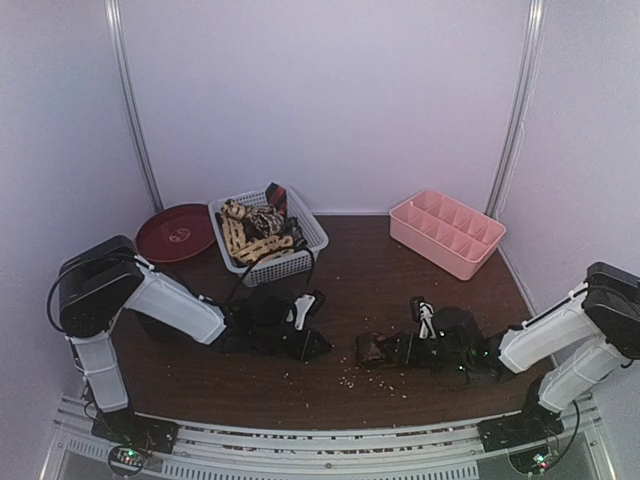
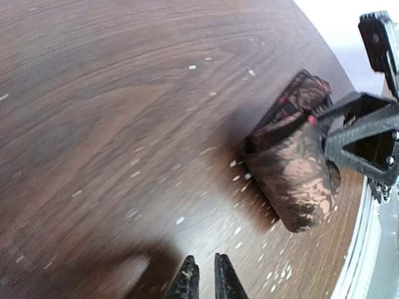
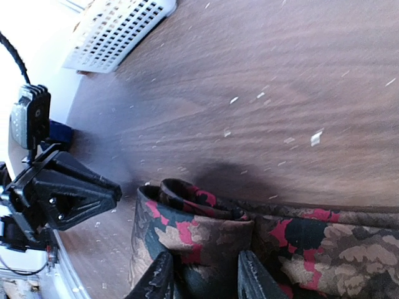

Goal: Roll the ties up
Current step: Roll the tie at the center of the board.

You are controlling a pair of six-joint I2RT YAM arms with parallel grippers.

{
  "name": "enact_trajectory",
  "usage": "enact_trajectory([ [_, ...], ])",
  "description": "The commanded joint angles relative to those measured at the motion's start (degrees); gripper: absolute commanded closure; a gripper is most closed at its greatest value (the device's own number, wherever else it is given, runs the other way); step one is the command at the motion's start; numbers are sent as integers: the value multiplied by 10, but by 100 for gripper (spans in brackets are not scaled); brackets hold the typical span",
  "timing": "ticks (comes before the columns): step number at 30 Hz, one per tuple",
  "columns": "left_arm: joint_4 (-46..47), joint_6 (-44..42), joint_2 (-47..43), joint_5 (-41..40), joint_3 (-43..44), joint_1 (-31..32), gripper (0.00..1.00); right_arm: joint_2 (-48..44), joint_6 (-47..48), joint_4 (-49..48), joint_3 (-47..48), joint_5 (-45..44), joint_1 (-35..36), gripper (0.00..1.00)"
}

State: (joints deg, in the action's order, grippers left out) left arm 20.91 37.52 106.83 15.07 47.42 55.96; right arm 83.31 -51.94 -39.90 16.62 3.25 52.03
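Now rolled tie [image 3: 212, 240] tight in r. tool [image 3: 206, 283]; l. tool [image 2: 206, 280] near-shut, empty, nearby.

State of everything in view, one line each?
Left gripper: shut, empty.
Right gripper: shut on the tie.
Tie: partly rolled, tail flat on the table.
Basket: upright, holds loose ties in a heap.
Pink tray: upright, compartments look empty.
Plate: lying flat.
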Motion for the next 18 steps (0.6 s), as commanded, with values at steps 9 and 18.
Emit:
enact_trajectory([
  [9,56,-1,-42,8,-81,-7,90,126,-79,-88,53,23,53,65],
  [18,39,-34,-7,3,-28,-28,90,111,-38,-31,81,2,46,65],
])
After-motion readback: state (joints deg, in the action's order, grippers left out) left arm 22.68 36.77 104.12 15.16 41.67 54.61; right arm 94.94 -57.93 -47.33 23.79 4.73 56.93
